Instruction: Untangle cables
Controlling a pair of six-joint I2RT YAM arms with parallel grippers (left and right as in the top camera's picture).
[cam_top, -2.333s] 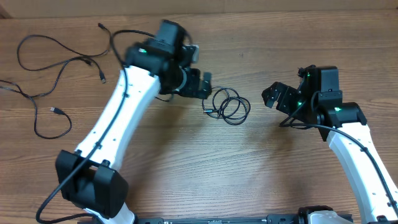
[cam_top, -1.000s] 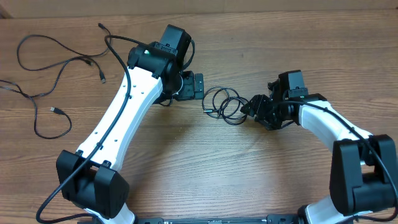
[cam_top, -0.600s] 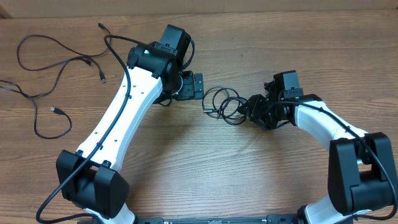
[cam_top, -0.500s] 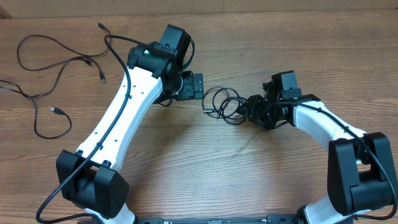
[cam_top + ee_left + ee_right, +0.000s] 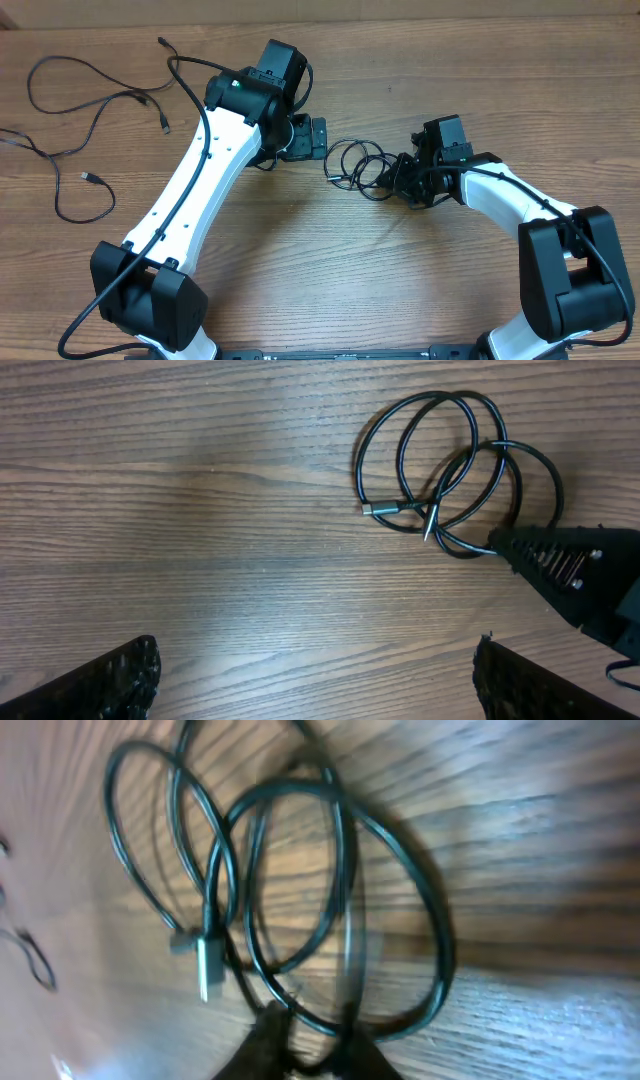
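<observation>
Overhead: small coil (image 5: 364,168) of thin black cable lies mid-table (image 5: 330,260), between the two grippers. Left gripper (image 5: 322,138) sits just left of the coil and does not touch it. Right gripper (image 5: 398,178) is at the coil's right edge and touches the outer loop. Jaw state is not readable from up here. Loose cables (image 5: 97,118) are spread flat at the far left, well apart from the coil and from both arms.

Left wrist: left gripper (image 5: 315,660) has its jaws wide apart, with fingers (image 5: 125,680) at the two bottom corners and only bare table (image 5: 200,510) between them. The coil (image 5: 442,488) is upper right, several overlapping loops. A silver-tipped plug (image 5: 385,509) points left inside the loops. Right gripper (image 5: 500,542) enters from the right as a narrow wedge, its tip on the coil's lower right strand.

Right wrist: blurred. The coil (image 5: 344,880) fills the frame, with the plug (image 5: 205,965) at lower left. Right gripper (image 5: 310,1045) is at the bottom edge, fingers drawn close around the nearest strand. Cannot tell if they are actually clamped on it.
</observation>
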